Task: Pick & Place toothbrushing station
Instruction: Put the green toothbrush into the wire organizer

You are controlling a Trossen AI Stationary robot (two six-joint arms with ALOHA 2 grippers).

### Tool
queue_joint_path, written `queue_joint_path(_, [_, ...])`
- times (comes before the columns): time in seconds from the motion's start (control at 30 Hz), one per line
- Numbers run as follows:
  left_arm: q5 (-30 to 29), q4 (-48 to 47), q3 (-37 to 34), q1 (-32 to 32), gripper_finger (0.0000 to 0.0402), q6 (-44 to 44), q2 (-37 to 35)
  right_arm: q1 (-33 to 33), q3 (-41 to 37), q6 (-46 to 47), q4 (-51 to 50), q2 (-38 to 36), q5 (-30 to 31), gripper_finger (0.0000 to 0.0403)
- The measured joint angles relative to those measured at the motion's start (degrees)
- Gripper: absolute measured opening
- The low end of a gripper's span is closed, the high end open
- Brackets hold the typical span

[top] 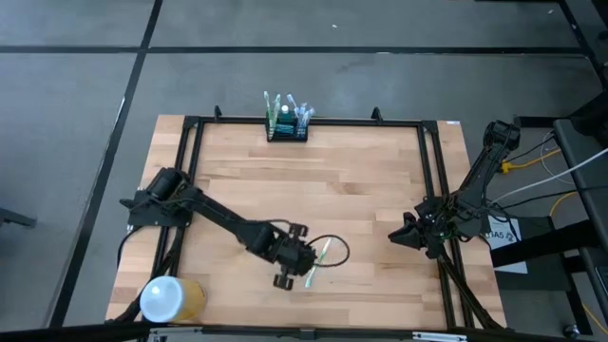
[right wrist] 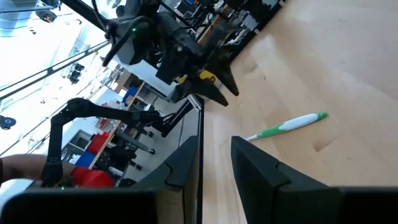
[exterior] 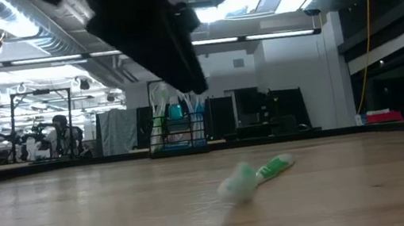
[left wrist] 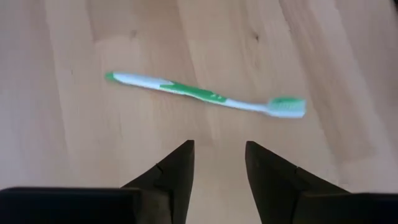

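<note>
The toothbrushing station point(top: 287, 128) is a small black slotted rack at the table's far edge, with several brushes standing in it; it also shows in the low view point(exterior: 179, 129). A green-and-white toothbrush point(top: 319, 263) lies flat on the wooden table, and shows in the left wrist view point(left wrist: 205, 95) and the low view point(exterior: 257, 176). My left gripper point(top: 298, 256) hovers open just beside and above the toothbrush, touching nothing; its fingers point(left wrist: 180, 163) stand short of the brush. My right gripper point(top: 403, 234) waits open near the table's right edge.
A white-and-yellow cylinder point(top: 171, 298) lies at the table's near left corner. A black frame point(top: 427, 161) runs around the table top. The right wrist view shows the toothbrush point(right wrist: 290, 126) and my left arm point(right wrist: 180, 43) beyond it. Bare wood lies between toothbrush and rack.
</note>
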Motion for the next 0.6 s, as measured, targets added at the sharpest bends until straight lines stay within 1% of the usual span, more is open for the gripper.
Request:
queue_joint_path(0.1, [2.2, 1.7, 0.0, 2.4, 0.0151, 10.2, 0.0, 0.0, 0.0, -0.1, 0.0, 0.0, 1.2, 0.0098])
queue_joint_path(0.17, [4.6, 2.9, 0.0, 3.8, 0.0159, 19.1, 0.0, 0.0, 0.0, -0.4, 0.0, 0.0, 2.2, 0.0098])
queue_joint_path(0.2, [6.1, 3.0, 0.0, 4.2, 0.0162, 24.1, 0.0, 0.0, 0.0, -0.4, 0.0, 0.0, 2.7, 0.0098])
queue_joint_path(0.3, [13.5, 2.4, -0.2, 5.0, 0.0168, 42.2, 0.0, 0.0, 0.0, -0.4, 0.0, 0.0, 4.2, 0.0098])
queue_joint_path(0.37, [16.3, 1.0, -0.6, 4.9, 0.0168, 52.4, 0.0, 0.0, 0.0, -0.4, 0.0, 0.0, 4.9, 0.0098])
queue_joint_path(0.4, [17.6, 0.1, -0.6, 4.9, 0.0168, 55.0, 0.0, 0.0, 0.0, -0.4, 0.0, 0.0, 5.3, 0.0098])
queue_joint_path(0.43, [19.6, -0.1, -0.7, 5.3, 0.0168, 55.2, 0.0, 0.0, 0.0, -0.4, 0.0, 0.0, 5.6, 0.0098])
queue_joint_path(0.53, [19.7, 1.2, -1.7, 5.7, 0.0168, 55.3, 0.0, 0.0, 0.0, -0.4, 0.0, 0.0, 6.3, 0.0098])
queue_joint_path(0.6, [23.1, 3.8, -1.8, 5.7, 0.0168, 54.5, 0.1, 0.0, 0.0, -0.5, -0.2, 0.1, 6.9, 0.0098])
